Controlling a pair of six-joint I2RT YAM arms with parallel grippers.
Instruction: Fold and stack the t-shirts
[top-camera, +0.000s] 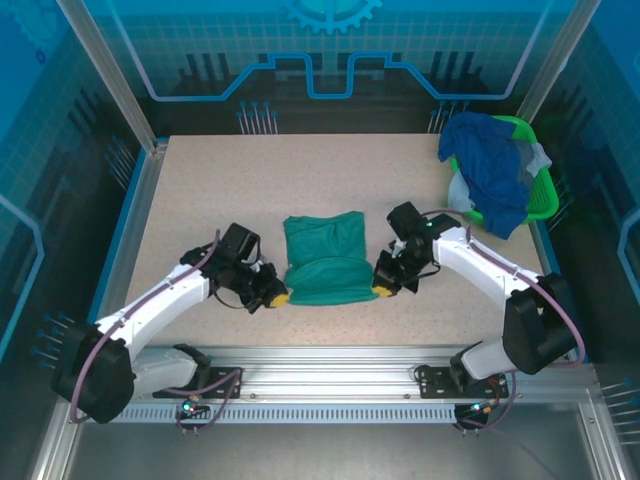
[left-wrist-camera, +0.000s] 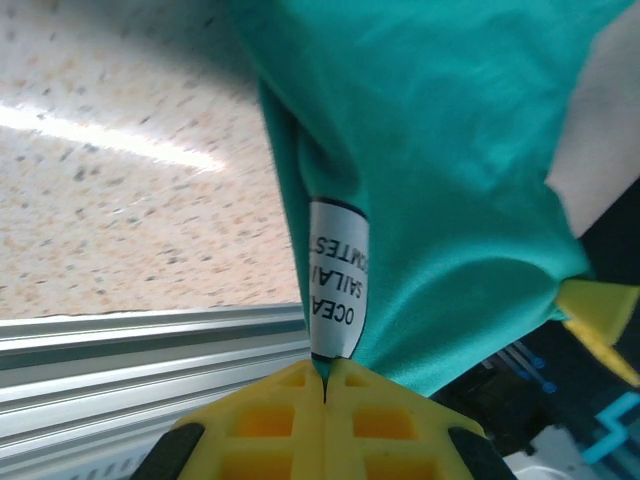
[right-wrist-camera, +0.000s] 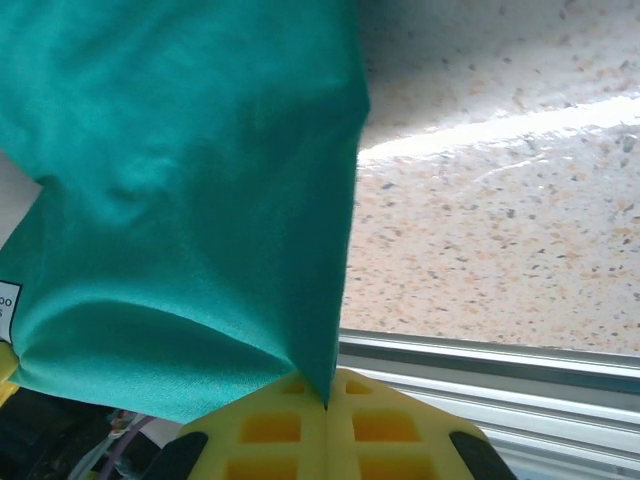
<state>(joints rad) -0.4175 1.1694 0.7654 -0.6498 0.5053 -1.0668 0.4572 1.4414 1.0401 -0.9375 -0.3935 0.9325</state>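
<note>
The teal t-shirt (top-camera: 325, 260) is in the middle of the top view, its near edge held up over the table (top-camera: 200, 200) by both tools, still being folded. Its near edge looks thicker, like a fold. The left tool (top-camera: 280, 298) is at the lower left corner of the shirt and the right tool (top-camera: 382, 290) at the lower right corner. In each wrist view the yellow fingers are pressed together with teal cloth pinched between them. The white tag (left-wrist-camera: 337, 275) hangs just above the left pinch. The other t-shirts (top-camera: 495, 170), blue and grey, are heaped in the green basket (top-camera: 540, 195) at the upper right, well apart.

I judge that a fold of the first shirt is in hand, and stacking has not yet begun. The next move probably calls for both tools to carry their corners together, level and at equal pace, so that the edge lands straight before the cloth is released.
</note>
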